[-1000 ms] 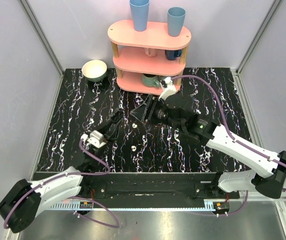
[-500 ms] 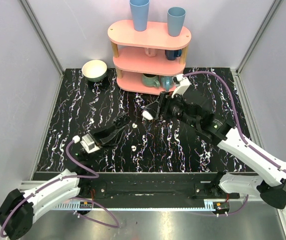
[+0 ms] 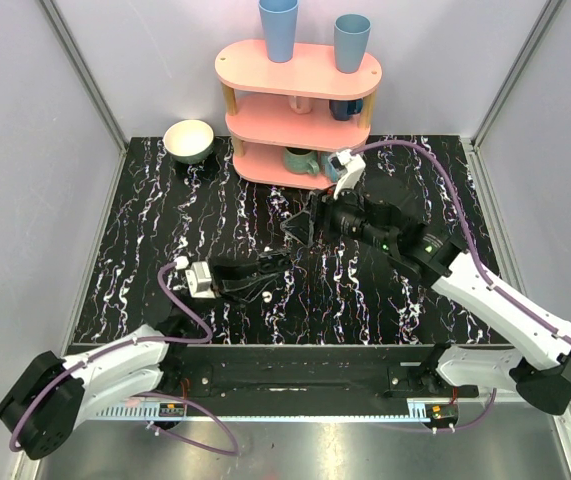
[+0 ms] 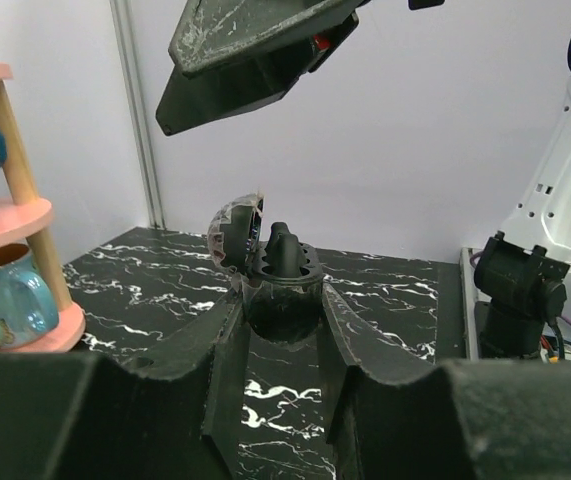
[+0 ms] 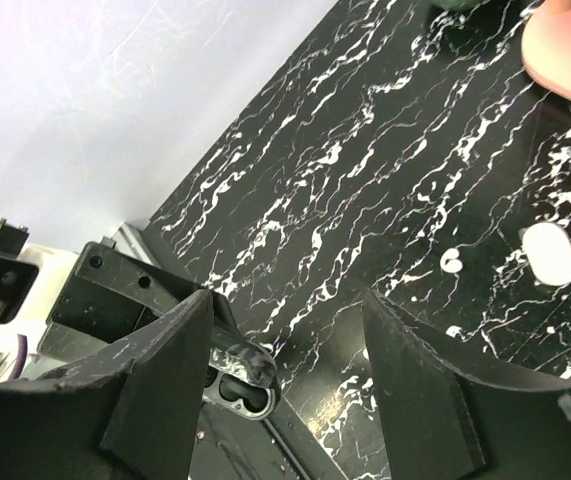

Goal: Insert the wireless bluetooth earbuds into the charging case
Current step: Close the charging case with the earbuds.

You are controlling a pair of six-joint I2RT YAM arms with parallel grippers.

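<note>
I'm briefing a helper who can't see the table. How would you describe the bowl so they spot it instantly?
Find the pink three-tier shelf at the back of the black marbled table. Left of its base, on the table itself, sits the bowl. It is the only wide cream dish; its neighbours are cups on the shelf.

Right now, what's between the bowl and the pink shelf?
Nothing sits there. In the top view, only a narrow strip of bare black table shows between the bowl and the pink shelf.
</note>
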